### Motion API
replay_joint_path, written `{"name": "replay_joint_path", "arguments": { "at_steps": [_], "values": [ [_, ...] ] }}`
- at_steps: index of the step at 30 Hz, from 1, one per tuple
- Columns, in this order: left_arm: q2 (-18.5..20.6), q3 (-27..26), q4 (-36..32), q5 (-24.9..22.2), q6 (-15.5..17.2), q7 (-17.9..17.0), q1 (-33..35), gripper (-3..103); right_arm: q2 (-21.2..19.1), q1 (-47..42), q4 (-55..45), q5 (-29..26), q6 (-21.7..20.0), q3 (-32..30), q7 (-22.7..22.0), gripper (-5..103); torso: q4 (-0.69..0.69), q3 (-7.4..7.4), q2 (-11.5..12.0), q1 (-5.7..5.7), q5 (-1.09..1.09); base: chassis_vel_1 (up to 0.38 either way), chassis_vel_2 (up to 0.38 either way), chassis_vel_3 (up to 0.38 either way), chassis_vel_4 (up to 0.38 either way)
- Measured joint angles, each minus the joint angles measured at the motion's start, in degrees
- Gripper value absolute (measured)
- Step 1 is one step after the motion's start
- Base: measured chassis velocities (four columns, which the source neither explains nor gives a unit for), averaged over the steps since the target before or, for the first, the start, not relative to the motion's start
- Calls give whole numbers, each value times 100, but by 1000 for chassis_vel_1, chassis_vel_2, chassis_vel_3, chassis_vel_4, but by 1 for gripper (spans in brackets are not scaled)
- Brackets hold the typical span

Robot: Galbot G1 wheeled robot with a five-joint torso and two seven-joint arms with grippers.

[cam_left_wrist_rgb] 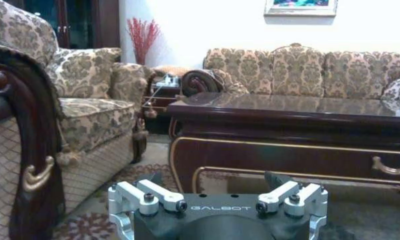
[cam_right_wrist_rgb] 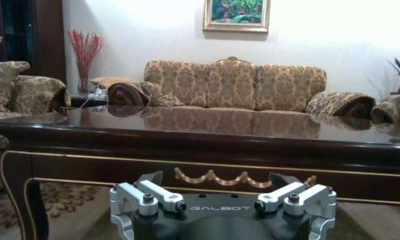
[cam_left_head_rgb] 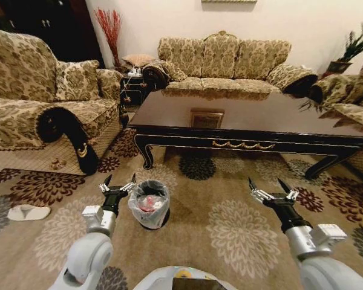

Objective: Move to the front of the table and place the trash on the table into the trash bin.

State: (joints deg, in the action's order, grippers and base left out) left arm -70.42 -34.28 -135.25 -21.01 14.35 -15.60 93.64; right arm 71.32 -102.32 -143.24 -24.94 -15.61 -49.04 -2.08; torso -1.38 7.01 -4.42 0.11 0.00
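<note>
The dark brown table (cam_left_head_rgb: 248, 115) with gold trim stands across the carpet ahead of me, and its glossy top mirrors the room. In the left wrist view the table (cam_left_wrist_rgb: 287, 130) shows its corner, and in the right wrist view the table (cam_right_wrist_rgb: 207, 150) shows its long front. The black trash bin (cam_left_head_rgb: 149, 204) with a pale liner stands on the carpet in front of the table's left end. Red-and-white trash (cam_left_head_rgb: 146, 202) lies inside it. My left gripper (cam_left_head_rgb: 120, 179) (cam_left_wrist_rgb: 213, 177) hangs open just left of the bin. My right gripper (cam_left_head_rgb: 265, 181) (cam_right_wrist_rgb: 217, 175) is open, farther right, holding nothing.
Patterned sofas surround the table: one at the left (cam_left_head_rgb: 42, 109), one behind (cam_left_head_rgb: 224, 63), one at the right (cam_left_head_rgb: 351, 96). A white slipper (cam_left_head_rgb: 28, 211) lies on the flowered carpet at the left. A small side table (cam_left_head_rgb: 133, 81) stands in the back-left corner.
</note>
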Motion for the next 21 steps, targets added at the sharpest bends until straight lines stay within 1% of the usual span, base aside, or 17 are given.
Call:
{"name": "replay_joint_path", "arguments": {
  "at_steps": [6,8,10,14,17,19,21],
  "values": [
    [-39,93,-32,62,-9,-50,47,100,-10,7,0,16,-7,13,-4,100,-2,1,-1,0,1,-179,-273,186,272],
    [-46,202,-51,135,-9,-115,51,100,-10,5,0,30,-9,32,-4,100,-1,1,-1,1,2,-268,-307,248,312],
    [-54,328,-81,197,-9,-175,58,100,-10,4,0,63,-9,69,-4,100,0,1,-1,1,-2,-281,-319,262,328],
    [-85,505,-142,321,-14,-215,92,100,-2,2,0,117,-8,124,-4,100,-1,2,-2,1,2,-298,-333,299,346],
    [-106,569,-168,368,-29,-230,120,100,4,-1,0,142,4,137,-4,100,0,2,-2,1,-3,-344,-370,347,373],
    [-115,593,-182,391,-67,-256,138,100,-4,-1,0,186,196,187,-12,100,-1,2,-3,1,3,-345,-366,351,368],
    [-115,594,-182,392,-77,-264,141,100,-4,1,0,220,240,194,-11,100,-2,2,-3,0,2,-361,-361,349,375]
  ]
}}
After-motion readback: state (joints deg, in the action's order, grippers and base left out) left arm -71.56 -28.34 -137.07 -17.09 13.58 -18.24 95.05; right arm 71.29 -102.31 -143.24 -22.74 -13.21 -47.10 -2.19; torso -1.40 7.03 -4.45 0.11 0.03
